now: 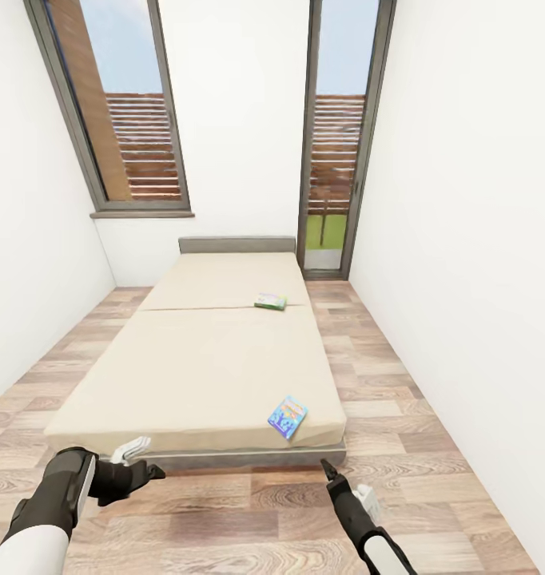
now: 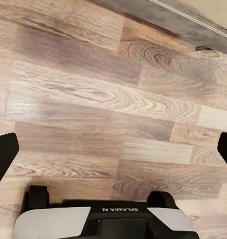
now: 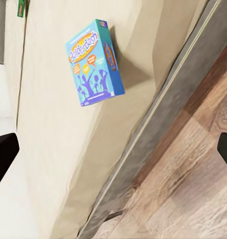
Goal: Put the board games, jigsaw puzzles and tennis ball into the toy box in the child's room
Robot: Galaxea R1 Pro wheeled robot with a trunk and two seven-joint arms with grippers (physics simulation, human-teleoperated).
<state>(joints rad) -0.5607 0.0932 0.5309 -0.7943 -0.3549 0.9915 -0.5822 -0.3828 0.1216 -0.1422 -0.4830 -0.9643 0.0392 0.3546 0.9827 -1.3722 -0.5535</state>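
White-walled room, bed [image 1: 200, 359] centre frame. Blue game [image 1: 288, 416] lower right on mattress, green game [image 1: 270, 301] mid-frame. Left hand [image 1: 137, 471] and right hand [image 1: 330, 469] spread open, empty. Approach step; next, right hand reaches blue game.

Two board games [image 1: 288, 417] on the bed [image 1: 200, 359], well apart.
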